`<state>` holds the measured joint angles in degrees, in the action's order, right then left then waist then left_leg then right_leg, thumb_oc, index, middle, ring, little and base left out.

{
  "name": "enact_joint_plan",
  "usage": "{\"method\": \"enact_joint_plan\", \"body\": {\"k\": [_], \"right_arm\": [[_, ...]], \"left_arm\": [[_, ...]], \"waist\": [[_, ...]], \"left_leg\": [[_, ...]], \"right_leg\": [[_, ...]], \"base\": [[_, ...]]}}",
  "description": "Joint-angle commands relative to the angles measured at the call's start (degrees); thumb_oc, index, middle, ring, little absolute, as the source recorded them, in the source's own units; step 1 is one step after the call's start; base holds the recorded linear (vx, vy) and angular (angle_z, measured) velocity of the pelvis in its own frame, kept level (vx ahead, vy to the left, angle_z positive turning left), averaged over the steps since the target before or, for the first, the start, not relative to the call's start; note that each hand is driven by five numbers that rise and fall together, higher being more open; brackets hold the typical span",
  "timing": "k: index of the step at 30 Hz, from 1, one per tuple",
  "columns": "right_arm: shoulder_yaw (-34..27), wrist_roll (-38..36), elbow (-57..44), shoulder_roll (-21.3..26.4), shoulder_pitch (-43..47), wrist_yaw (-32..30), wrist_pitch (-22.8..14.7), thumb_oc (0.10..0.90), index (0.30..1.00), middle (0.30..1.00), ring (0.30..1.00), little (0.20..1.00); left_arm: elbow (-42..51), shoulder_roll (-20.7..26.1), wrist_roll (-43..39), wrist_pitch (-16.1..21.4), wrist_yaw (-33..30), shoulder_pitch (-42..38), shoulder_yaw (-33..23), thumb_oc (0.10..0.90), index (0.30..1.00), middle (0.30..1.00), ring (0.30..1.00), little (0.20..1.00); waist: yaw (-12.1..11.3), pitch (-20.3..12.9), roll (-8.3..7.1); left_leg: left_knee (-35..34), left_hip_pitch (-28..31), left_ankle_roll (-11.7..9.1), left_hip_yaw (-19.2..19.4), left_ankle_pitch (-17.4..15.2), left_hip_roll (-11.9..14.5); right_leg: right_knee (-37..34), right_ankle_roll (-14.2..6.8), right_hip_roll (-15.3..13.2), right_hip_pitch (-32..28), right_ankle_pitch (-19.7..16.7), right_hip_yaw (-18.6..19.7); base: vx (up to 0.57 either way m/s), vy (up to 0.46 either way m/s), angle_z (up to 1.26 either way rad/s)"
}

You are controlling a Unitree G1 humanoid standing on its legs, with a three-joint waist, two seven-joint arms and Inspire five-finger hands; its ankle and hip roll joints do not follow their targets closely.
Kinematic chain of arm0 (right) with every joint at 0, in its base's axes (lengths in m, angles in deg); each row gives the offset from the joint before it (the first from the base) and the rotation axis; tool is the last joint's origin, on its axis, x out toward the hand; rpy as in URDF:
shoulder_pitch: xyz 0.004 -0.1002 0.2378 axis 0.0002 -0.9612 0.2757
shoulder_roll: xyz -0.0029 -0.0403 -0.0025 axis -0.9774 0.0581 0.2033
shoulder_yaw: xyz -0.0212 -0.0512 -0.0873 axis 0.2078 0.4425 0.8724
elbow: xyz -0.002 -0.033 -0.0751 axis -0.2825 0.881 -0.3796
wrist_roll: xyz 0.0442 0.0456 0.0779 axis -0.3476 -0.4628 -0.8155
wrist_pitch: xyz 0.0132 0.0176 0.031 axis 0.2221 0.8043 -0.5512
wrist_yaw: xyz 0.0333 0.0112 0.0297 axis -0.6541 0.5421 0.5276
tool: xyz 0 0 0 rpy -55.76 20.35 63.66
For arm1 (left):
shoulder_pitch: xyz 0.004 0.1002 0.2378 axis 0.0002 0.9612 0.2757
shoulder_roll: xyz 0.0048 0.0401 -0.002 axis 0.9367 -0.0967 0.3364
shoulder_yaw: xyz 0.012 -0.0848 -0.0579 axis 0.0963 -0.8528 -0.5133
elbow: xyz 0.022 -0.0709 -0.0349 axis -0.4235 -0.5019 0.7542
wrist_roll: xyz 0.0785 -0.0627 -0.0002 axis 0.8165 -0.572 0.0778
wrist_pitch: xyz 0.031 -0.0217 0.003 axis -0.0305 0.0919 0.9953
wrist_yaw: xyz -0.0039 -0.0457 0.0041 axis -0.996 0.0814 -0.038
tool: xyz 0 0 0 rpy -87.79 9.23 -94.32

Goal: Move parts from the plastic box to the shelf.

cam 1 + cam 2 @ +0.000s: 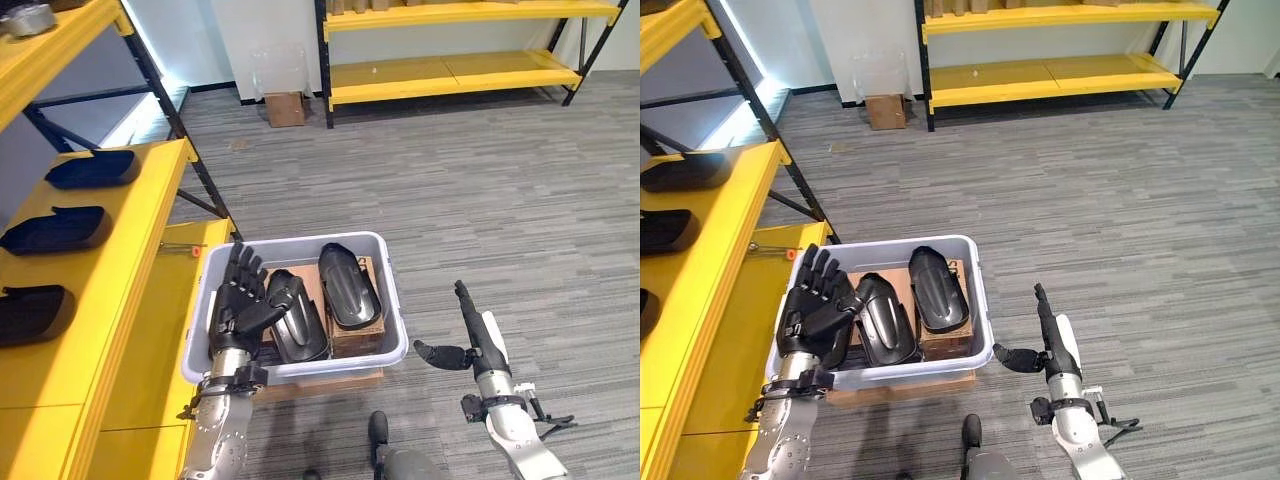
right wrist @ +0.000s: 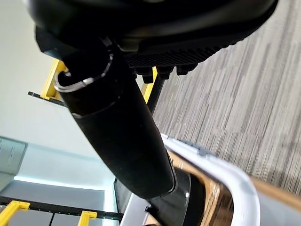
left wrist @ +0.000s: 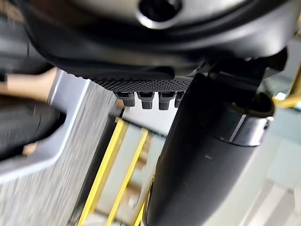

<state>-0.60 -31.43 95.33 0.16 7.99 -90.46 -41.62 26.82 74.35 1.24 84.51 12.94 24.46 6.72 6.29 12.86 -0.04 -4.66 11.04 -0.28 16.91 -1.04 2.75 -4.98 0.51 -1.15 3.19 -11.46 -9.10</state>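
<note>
The left hand (image 1: 238, 298) is open above the plastic box (image 1: 392, 300).

The box (image 1: 395, 300) is pale grey-lilac plastic, holding glossy black parts (image 1: 348, 285) on brown cardboard (image 1: 358, 335). The shelf (image 1: 140, 260) is bright yellow with dark blue-black posts. The floor (image 1: 480, 190) is grey with fine streaked stripes.
</note>
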Motion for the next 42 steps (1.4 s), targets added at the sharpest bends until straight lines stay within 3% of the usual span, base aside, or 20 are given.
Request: {"method": "enact_joint_plan", "body": {"k": [1, 5, 12, 17, 23, 26, 27, 30, 34, 42], "right_arm": [[0.0, 5.1, -4.2, 1.5, 7.3, -1.3, -7.6, 0.9, 1.0, 1.0, 1.0, 1.0], [0.5, 7.6, -4.7, 4.2, 11.6, -2.7, -8.7, 0.9, 1.0, 1.0, 1.0, 1.0], [1.7, 10.9, -7.4, 7.5, 20.0, -2.4, -7.3, 0.9, 1.0, 1.0, 1.0, 1.0], [2.5, 10.9, -11.9, 8.3, 21.7, 2.6, -7.7, 0.9, 1.0, 1.0, 1.0, 1.0], [6.6, 18.0, -12.4, 8.4, 24.5, 3.6, -9.6, 0.9, 1.0, 1.0, 1.0, 1.0], [9.2, 21.9, -11.6, 9.0, 26.9, 5.3, -7.0, 0.9, 1.0, 1.0, 1.0, 1.0], [11.1, 21.2, -9.9, 9.1, 28.3, 5.5, -5.0, 0.9, 1.0, 1.0, 1.0, 1.0], [14.1, 20.3, -4.5, 8.2, 29.5, 5.4, -4.4, 0.9, 1.0, 1.0, 1.0, 1.0], [16.9, 21.9, 0.8, 6.8, 31.5, 5.4, -3.8, 0.9, 1.0, 1.0, 1.0, 1.0], [23.1, 24.7, 11.1, 5.1, 42.3, -0.3, -0.7, 0.9, 1.0, 1.0, 1.0, 1.0]], "left_arm": [[5.0, 0.9, -2.9, 2.1, 4.1, -4.9, -1.3, 0.9, 1.0, 1.0, 1.0, 1.0], [4.5, 0.9, -2.3, 1.4, 4.8, -4.8, 0.8, 0.9, 1.0, 1.0, 1.0, 1.0], [4.7, 1.4, -2.9, 1.1, 3.9, -6.0, 2.5, 0.9, 1.0, 1.0, 1.0, 1.0], [6.5, 1.6, -5.4, 0.9, 4.8, -5.0, 2.9, 0.9, 1.0, 1.0, 1.0, 1.0], [7.8, 2.8, -4.1, -0.2, 2.7, -5.7, 2.5, 0.9, 1.0, 1.0, 1.0, 1.0], [7.8, 3.4, -3.1, 0.8, 1.9, -6.0, 2.6, 0.9, 1.0, 1.0, 1.0, 1.0], [8.7, 4.1, -2.4, 1.3, 3.2, -6.2, 2.5, 0.9, 1.0, 1.0, 1.0, 1.0], [11.2, 5.2, -2.9, 0.7, 5.5, -5.7, 2.4, 0.9, 1.0, 1.0, 1.0, 1.0], [12.3, 6.0, -3.5, -0.1, 3.1, -6.6, 2.4, 0.9, 1.0, 1.0, 1.0, 1.0], [10.5, 7.5, -3.9, 0.6, 3.0, -11.9, 3.5, 0.9, 1.0, 1.0, 1.0, 1.0]], "waist": [[-0.2, -1.3, -0.35], [-1.1, -1.3, -0.22], [-1.9, -0.6, 0.26], [-2.3, -0.4, 0.52], [-3.8, 0.6, -0.42], [-4.8, 1.2, -1.07], [-5.6, 1.5, -1.33], [-6.9, 2.2, -1.6], [-8.1, 3.2, -1.79], [-10.3, 8.8, -1.83]], "left_leg": [[-0.1, -2.0, -2.0, -1.3, -0.2, 2.8], [0.0, -2.2, -2.2, -1.9, -0.1, 2.9], [1.3, -3.3, -2.2, -2.2, -0.1, 2.8], [0.7, -3.3, -2.2, -2.4, 0.0, 2.5], [2.4, -4.6, -1.8, -3.4, -0.2, 2.4], [3.3, -5.0, -1.7, -4.1, -0.5, 2.3], [3.2, -5.1, -1.7, -4.5, -0.3, 2.4], [2.9, -5.4, -1.7, -5.5, 0.3, 2.6], [3.6, -6.1, -1.6, -6.3, 0.3, 2.4], [6.3, -11.5, -1.4, -8.5, 0.6, 1.9]], "right_leg": [[0.0, -5.0, -2.9, -4.6, 7.5, 0.3], [0.0, -4.7, -2.6, -5.1, 8.0, 0.2], [0.0, -4.6, -3.0, -4.4, 7.7, 0.9], [0.0, -4.7, -3.2, -3.8, 7.6, 1.1], [0.0, -4.9, -3.6, -3.8, 7.2, 0.4], [0.0, -5.0, -3.6, -4.2, 7.1, -0.1], [0.0, -4.9, -3.6, -4.4, 7.2, -0.4], [0.0, -4.7, -3.3, -5.0, 7.4, -1.1], [0.0, -4.5, -3.3, -5.2, 7.5, -1.7], [0.9, -3.9, -2.8, -2.7, 7.5, -1.9]], "base": [[0.04, -0.048, -0.14], [0.11, -0.035, 0.04], [0.06, 0.015, 0.03], [0.04, 0.024, 0.08], [0.01, -0.024, 0.03], [0.02, -0.058, 0.14], [0.0, -0.051, 0.12], [0.01, -0.06, 0.07], [-0.02, -0.033, 0.16], [-0.15, -0.059, 0.13]]}}
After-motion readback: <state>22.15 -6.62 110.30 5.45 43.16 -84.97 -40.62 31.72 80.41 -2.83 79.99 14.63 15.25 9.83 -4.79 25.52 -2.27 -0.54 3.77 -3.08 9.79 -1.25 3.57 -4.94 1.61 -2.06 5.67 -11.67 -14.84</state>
